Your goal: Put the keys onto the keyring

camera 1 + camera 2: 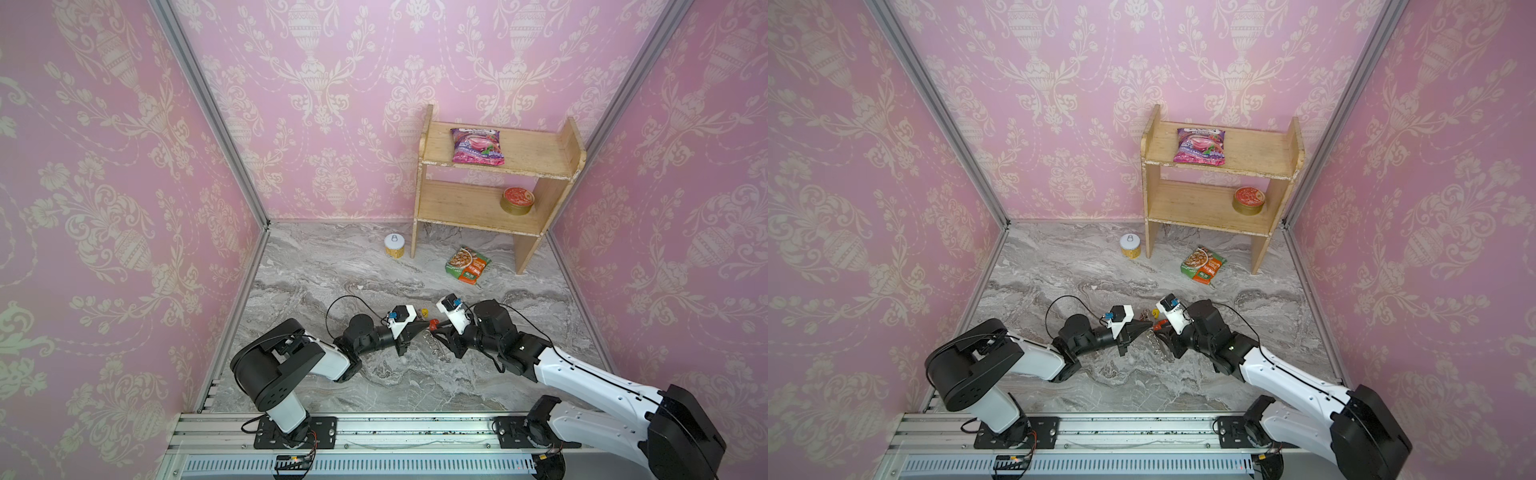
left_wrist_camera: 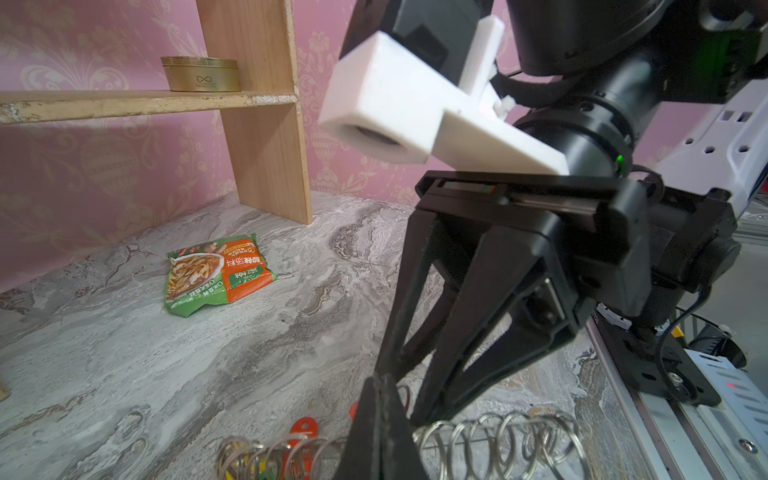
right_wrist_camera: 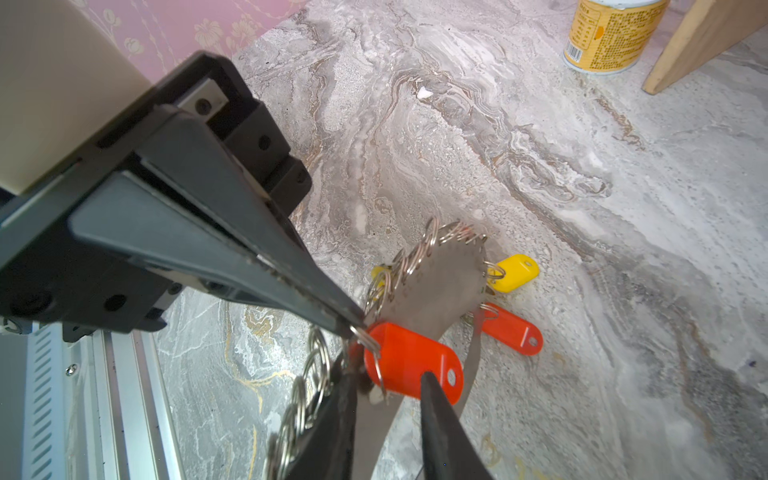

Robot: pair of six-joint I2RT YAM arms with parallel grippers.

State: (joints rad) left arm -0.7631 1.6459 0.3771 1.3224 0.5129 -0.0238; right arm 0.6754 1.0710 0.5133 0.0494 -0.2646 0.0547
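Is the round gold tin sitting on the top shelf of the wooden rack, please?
No, the gold tin rests on the rack's lower shelf; a pink packet occupies the top.

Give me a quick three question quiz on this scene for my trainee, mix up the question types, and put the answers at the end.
1. Multiple choice: what lies on the top board of the shelf? A a mug; B a pink packet; C a sponge.
2. True or false: the left gripper is shut on the chain of rings of the keyring.
3. Short answer: where is the gold tin?
Key: 1 B. 2 True. 3 On the shelf's lower board.
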